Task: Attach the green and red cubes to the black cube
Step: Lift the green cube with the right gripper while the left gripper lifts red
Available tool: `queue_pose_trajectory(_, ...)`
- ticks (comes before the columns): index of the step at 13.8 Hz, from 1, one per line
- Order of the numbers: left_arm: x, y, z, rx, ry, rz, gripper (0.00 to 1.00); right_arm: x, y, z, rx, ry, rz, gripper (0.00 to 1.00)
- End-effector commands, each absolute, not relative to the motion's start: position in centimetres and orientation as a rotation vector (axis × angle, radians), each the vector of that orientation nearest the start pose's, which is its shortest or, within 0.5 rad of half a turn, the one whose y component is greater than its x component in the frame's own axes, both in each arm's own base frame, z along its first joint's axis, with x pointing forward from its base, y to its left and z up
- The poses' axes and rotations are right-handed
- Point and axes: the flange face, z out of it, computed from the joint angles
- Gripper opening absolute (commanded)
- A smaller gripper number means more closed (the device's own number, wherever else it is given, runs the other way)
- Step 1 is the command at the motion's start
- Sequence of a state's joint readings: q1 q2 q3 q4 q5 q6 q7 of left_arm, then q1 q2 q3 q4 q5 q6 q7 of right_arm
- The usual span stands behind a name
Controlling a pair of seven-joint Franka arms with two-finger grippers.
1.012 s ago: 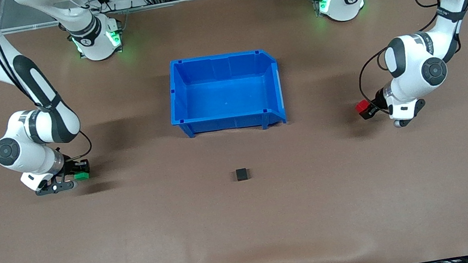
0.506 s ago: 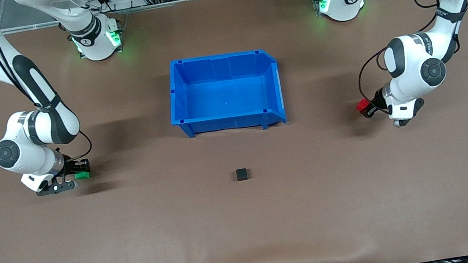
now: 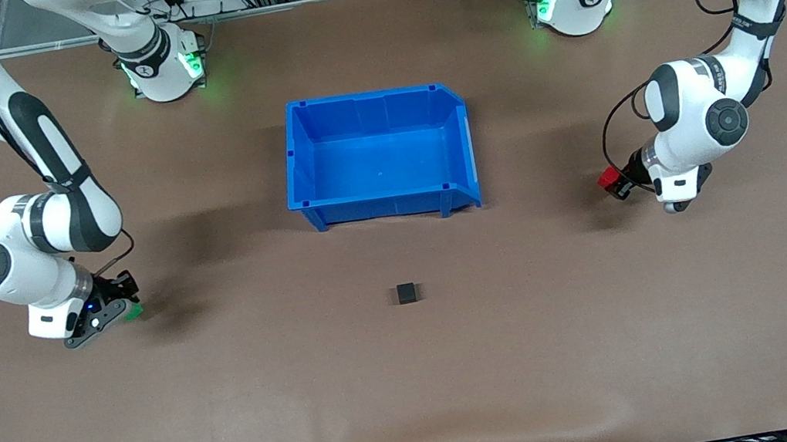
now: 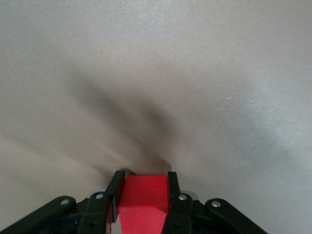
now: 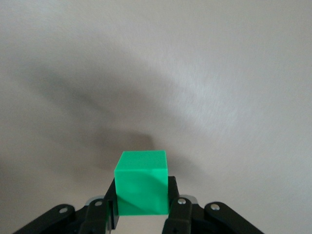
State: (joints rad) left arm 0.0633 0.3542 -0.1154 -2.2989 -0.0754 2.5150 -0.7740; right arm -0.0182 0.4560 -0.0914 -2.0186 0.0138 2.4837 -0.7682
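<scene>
My left gripper (image 3: pixel 615 181) clamps the red cube (image 3: pixel 608 178), my right gripper (image 3: pixel 127 301) the green cube (image 3: pixel 134 310), each well apart from the black cube (image 3: pixel 407 294) across open table (image 3: pixel 416 373).

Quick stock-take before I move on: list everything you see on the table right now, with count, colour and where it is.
black cube: one, matte black, alone on the table, nearer to the front camera than the blue bin.
blue bin: one, blue, open-topped, mid-table, nothing visible inside.
green cube: one, bright green, clamped in the right gripper at the right arm's end of the table.
red cube: one, bright red, clamped in the left gripper at the left arm's end of the table.
table: one, brown surface.
right gripper: one, black fingers, shut on the green cube.
left gripper: one, black fingers, shut on the red cube, low at the table.
</scene>
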Motion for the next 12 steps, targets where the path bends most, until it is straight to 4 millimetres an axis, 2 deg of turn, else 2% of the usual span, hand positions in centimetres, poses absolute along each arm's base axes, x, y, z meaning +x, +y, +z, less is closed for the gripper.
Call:
queue_pose_trajectory(1, 53.1, -5.6, 20.5, -2.847, -1.375, 0.271, 0.0, 61.8, -7.1, 24.8, -2.908, -1.344, -0.034, 0.0)
queue_pose_trajectory(2, 54.0, -6.9, 21.3, -2.829, -1.436, 0.264, 0.0, 62.5, -7.9, 25.7, -2.86, -1.472, -0.058, 0.0)
queue_pose_trajectory(3, 55.0, -8.3, 22.1, -2.81, -1.51, 0.243, 0.0, 62.9, -9.7, 26.2, -2.841, -1.529, -0.075, 0.0)
queue_pose_trajectory(5, 57.5, -11.2, 23.1, -2.75, -1.682, 0.233, 0.0, 63.7, -10.9, 26.8, -2.789, -1.65, -0.094, 0.0)
queue_pose_trajectory(7, 60.2, -14.0, 24.4, -2.652, -1.845, 0.268, 0.0, 64.5, -10.6, 28.0, -2.721, -1.785, -0.126, 0.0)
queue_pose_trajectory(9, 62.4, -17.4, 25.5, -2.582, -1.943, 0.3, 0.0, 64.6, -10.1, 28.0, -2.652, -1.881, -0.122, 0.0)
queue_pose_trajectory(12, 65.6, -22.3, 25.8, -2.52, -2.071, 0.317, 0.0, 66.2, -7.1, 29.3, -2.554, -2.023, -0.177, 0.0)
